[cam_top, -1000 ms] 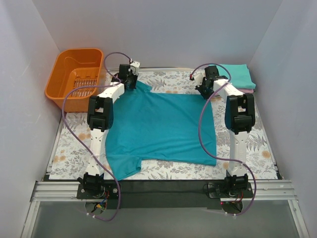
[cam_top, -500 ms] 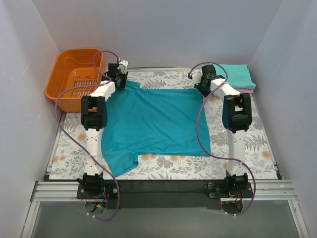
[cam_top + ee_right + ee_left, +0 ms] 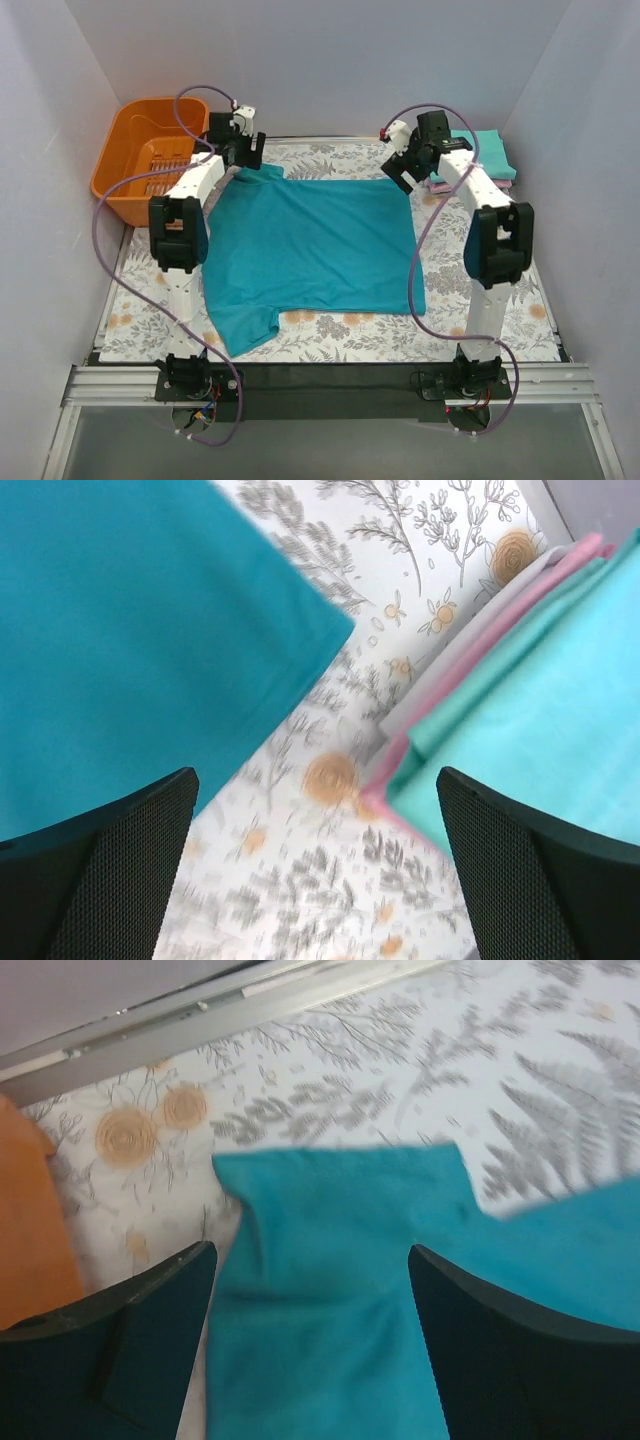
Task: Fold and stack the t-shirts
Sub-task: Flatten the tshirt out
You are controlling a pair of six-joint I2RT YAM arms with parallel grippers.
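The left pincer (image 3: 310,1255) and right pincer (image 3: 315,775) gape empty above far corners of the teal-blue shirt (image 3: 310,245). Swung low, the right might knock the seemingly close folded stack (image 3: 488,152).

In the left wrist view, the deep teal-blue shirt (image 3: 330,1290) is cut off below the left hand (image 3: 310,1252) and at the frame's right edge, where its outline is smeared by blur. The orange basket (image 3: 30,1220), left of that hand's fingers (image 3: 150,1340), is shown only as a cropped corner, and the fingers are themselves cut by the bottom edge.

In the right wrist view, the mint-teal shirt (image 3: 540,710), right of the right hand (image 3: 315,775), is cropped by the frame. The pink shirt (image 3: 470,670) beneath it is seen only as a thin edge. Whether the pale strip beside it is a separate layer cannot be told. The bench (image 3: 330,870) print between the fingers is blurred.
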